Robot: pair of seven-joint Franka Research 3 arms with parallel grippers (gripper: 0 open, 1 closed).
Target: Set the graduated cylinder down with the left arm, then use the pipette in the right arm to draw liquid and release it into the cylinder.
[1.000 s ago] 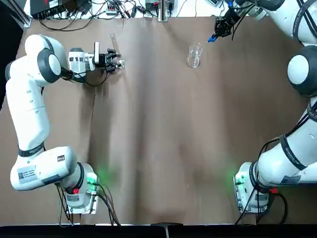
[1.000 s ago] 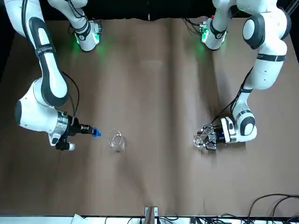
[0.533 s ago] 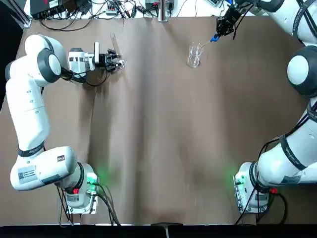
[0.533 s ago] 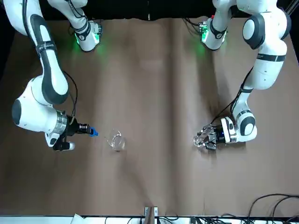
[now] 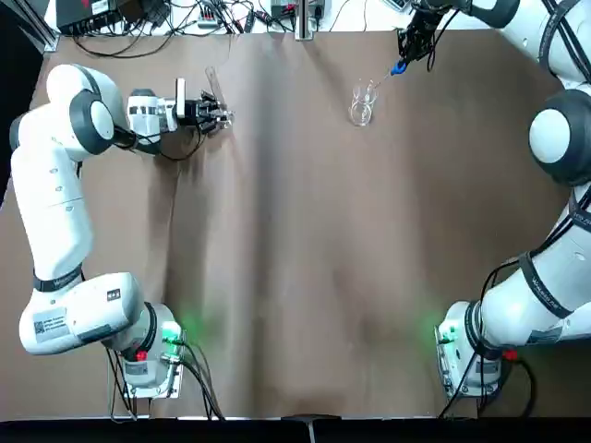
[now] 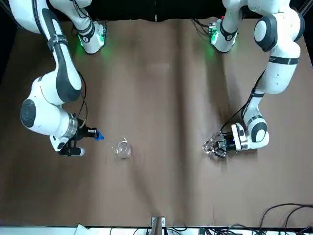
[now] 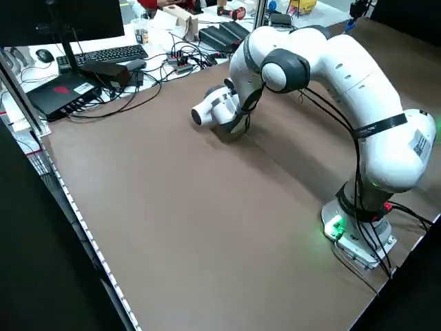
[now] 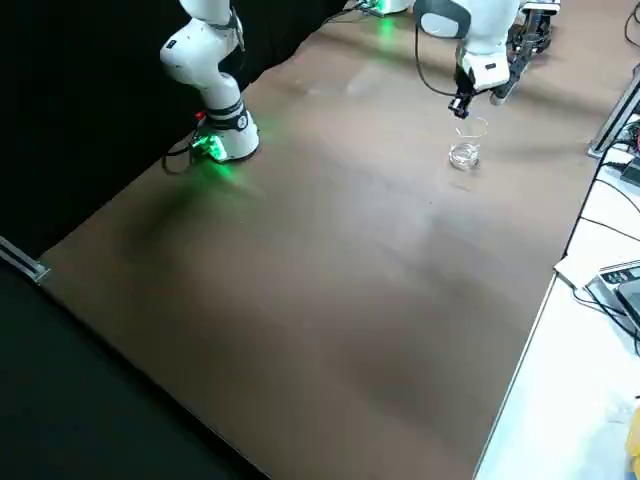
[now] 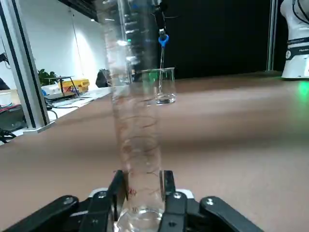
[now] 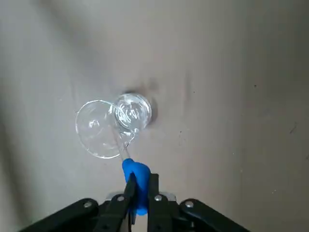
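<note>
The graduated cylinder [image 9: 137,145] stands upright on the brown table at the far left, and my left gripper [image 5: 218,115] is shut on it near its base; from overhead the graduated cylinder [image 5: 213,88] shows as a thin clear tube. At the far right my right gripper [image 10: 140,186] is shut on the pipette's blue bulb [image 10: 136,176]. The pipette's clear stem slants down into the short glass beaker [image 10: 108,123]. From overhead, the bulb [image 5: 397,67] hangs just beyond the beaker [image 5: 363,103]. The liquid in the beaker is barely visible.
Cables and electronics [image 5: 185,14] line the table's far edge, with a metal post [image 5: 303,18] at its middle. A keyboard [image 7: 103,55] sits on a desk beyond the left side. Both arm bases glow green at the near edge.
The right arm has swung its wrist and shifted slightly toward the far edge, with the pipette stem now reaching into the beaker. The left arm and cylinder have not moved.
</note>
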